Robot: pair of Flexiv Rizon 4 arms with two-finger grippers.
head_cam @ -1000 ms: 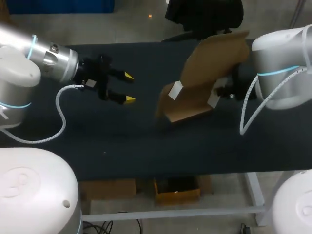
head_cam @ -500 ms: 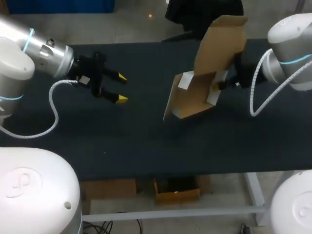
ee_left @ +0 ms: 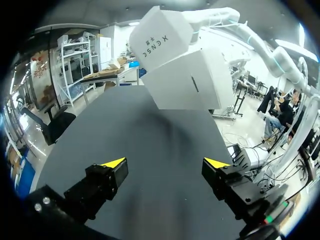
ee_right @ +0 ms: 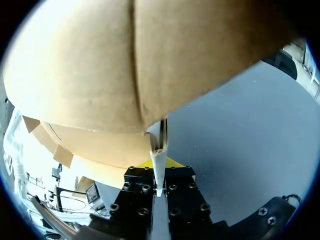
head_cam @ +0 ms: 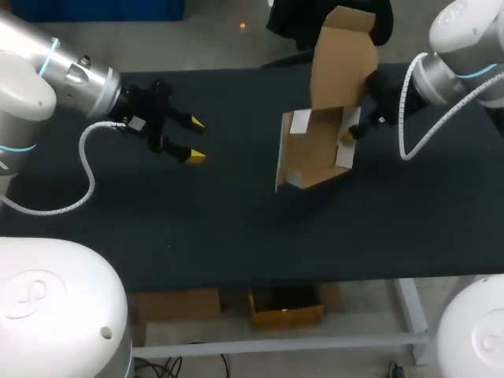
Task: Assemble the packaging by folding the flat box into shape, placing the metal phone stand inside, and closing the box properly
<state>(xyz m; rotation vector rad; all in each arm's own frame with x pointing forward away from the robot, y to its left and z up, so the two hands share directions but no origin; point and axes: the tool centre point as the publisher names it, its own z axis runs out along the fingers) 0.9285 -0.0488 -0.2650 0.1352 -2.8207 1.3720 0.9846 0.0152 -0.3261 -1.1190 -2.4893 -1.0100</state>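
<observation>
Light is even and dim on the dark bench [head_cam: 236, 228]; the box [head_cam: 315, 150] casts a soft shadow beneath itself. Its white faces shine bright in the left wrist view.

Over the table [head_cam: 236, 228], the box [head_cam: 315, 153] is well right of the left gripper [head_cam: 197, 139].

My head camera sits above and behind the rig and looks steeply down on the whole table [head_cam: 236, 228]. My left wrist camera faces out along the left gripper [ee_left: 164, 162], low across the table, with the box [ee_left: 180, 65] well ahead. My right wrist camera is hard against that same box, and cardboard fills most of its view. All three views share the box and the table's dark top.
</observation>
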